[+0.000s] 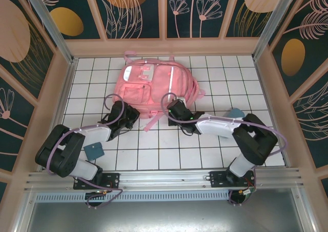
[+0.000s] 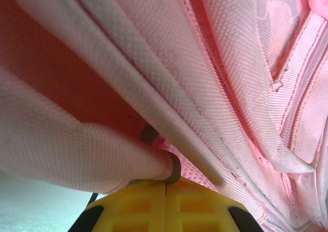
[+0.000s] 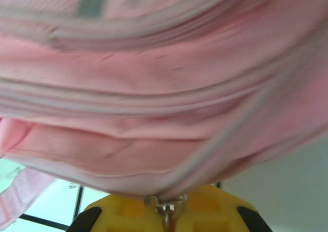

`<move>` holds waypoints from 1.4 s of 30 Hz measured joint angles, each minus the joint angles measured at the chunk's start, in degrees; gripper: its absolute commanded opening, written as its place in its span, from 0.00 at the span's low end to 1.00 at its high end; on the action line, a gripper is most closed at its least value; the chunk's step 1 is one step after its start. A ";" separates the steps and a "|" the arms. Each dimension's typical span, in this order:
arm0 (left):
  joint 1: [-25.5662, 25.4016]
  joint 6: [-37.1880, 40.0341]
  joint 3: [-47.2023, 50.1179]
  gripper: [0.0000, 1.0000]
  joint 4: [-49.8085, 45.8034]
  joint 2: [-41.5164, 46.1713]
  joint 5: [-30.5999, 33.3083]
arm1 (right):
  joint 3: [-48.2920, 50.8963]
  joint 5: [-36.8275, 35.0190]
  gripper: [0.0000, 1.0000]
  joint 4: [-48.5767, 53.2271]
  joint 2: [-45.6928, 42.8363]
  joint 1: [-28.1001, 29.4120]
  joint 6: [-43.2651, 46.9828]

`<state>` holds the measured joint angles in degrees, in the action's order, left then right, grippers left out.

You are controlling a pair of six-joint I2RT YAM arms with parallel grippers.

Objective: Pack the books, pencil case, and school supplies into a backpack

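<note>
Left fingers (image 2: 138,207) are pressed together, yellow tips meeting along a thin seam. A rolled fold of the pink backpack (image 1: 154,83) comes down onto those tips, and a grey ring (image 2: 174,169) curls round the fold's end just above them. I cannot tell whether any fabric is caught between them.

Right fingers (image 3: 128,212) are closed too, pinching a small metal zipper pull (image 3: 165,204) that hangs from the backpack's lower seam right at the tips. Pink panels and pale piping run across above them.

From the top camera, I see the backpack lying flat on the white-tiled bench (image 1: 205,150), directly beyond both pairs of fingers. The left pair touches its near-left edge and the right pair its near-right edge, with a loose pink strap hanging down between the two.

Pencil case (image 1: 236,112): a pale blue-teal pouch, well off to the outer side of the right fingers, partly hidden by that arm. A flat dark teal square (image 1: 94,151) lies on the bench behind the left fingers, close under that arm; I cannot tell what it is.
</note>
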<state>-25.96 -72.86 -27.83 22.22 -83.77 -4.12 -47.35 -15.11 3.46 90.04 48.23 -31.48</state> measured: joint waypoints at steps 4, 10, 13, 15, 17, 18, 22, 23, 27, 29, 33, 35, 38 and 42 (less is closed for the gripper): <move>0.00 0.70 -0.15 0.00 -0.44 0.11 0.31 | 1.84 -0.04 0.00 0.74 -3.78 -3.37 0.04; -0.39 1.92 -1.64 0.00 -0.61 0.28 -0.98 | 2.51 1.03 0.00 1.16 -6.49 -8.79 1.57; -0.48 2.97 -2.75 0.00 -1.25 0.24 -1.42 | 2.51 1.77 0.00 1.84 -7.23 -11.26 2.75; -0.48 3.85 -3.41 0.00 -2.12 0.22 -1.33 | 2.49 3.26 0.00 2.40 -7.32 -11.63 4.11; -0.31 4.72 -4.22 0.01 -3.30 -0.15 -0.74 | 2.49 5.09 0.00 3.04 -7.34 -11.32 5.40; -0.15 5.27 -4.74 0.01 -4.09 -0.50 -0.15 | 2.49 6.12 0.00 3.28 -7.41 -10.84 5.95; 1.36 7.65 -7.19 0.05 -7.30 -2.01 2.84 | 2.49 9.53 0.00 3.72 -7.52 -7.06 7.15; 2.01 8.48 -8.07 0.07 -8.20 -2.54 3.67 | 2.49 10.58 0.00 3.67 -7.52 -5.77 7.15; 4.26 11.50 -11.15 0.30 -11.08 -3.89 6.16 | 2.03 14.62 0.00 2.51 -6.95 -2.27 6.45; 4.59 12.17 -12.00 0.46 -12.90 -3.61 7.72 | 0.70 15.98 0.00 1.95 -5.25 -1.31 5.62; 4.63 12.04 -11.96 0.55 -17.64 -0.04 10.60 | -4.17 17.70 0.00 2.08 0.33 -0.13 4.35; 4.63 11.76 -10.99 0.58 -18.67 3.08 11.13 | -7.02 18.67 0.00 2.36 3.15 0.35 4.00; 4.63 11.02 -8.24 0.59 -18.71 8.09 10.01 | -10.97 20.17 0.00 2.82 6.58 1.09 3.72; 4.46 8.39 -5.62 0.61 -16.02 9.35 3.78 | -14.32 21.99 0.00 3.15 9.16 1.51 3.58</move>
<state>-21.50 -64.47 -33.45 6.20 -74.41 -0.34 -61.67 6.87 6.61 99.20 49.74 -27.90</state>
